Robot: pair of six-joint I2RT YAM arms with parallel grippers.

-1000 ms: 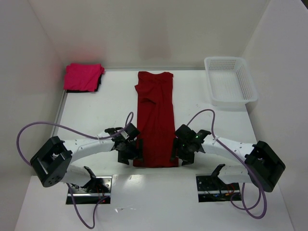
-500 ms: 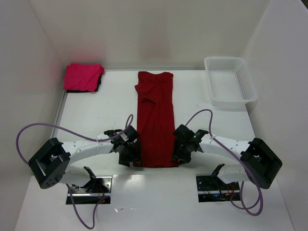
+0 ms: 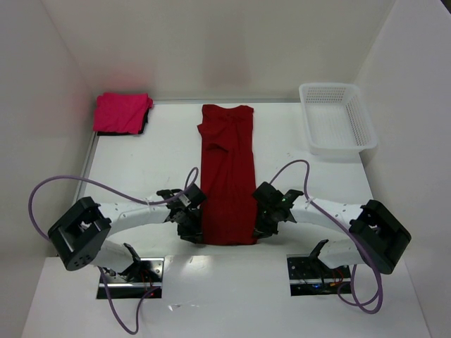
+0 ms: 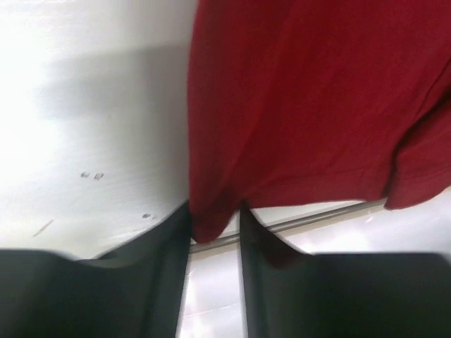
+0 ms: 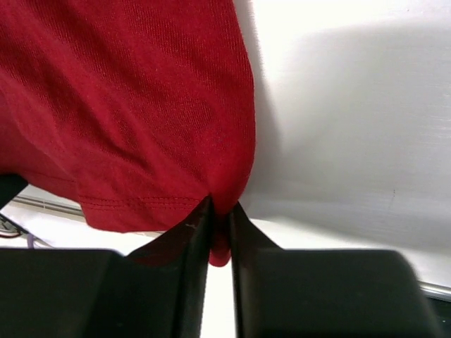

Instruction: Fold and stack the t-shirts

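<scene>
Right wrist: end effector (image 5: 220, 208) pinches crimson t-shirt (image 5: 127, 105) corner.

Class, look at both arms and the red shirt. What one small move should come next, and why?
Probably raise both tools together a little, then carry the near hem toward the collar. The left tool and right tool each pinch a near corner of the crimson t-shirt. It lies as a long narrow strip, not yet folded in half. The pink t-shirt already sits folded at the far left.
</scene>
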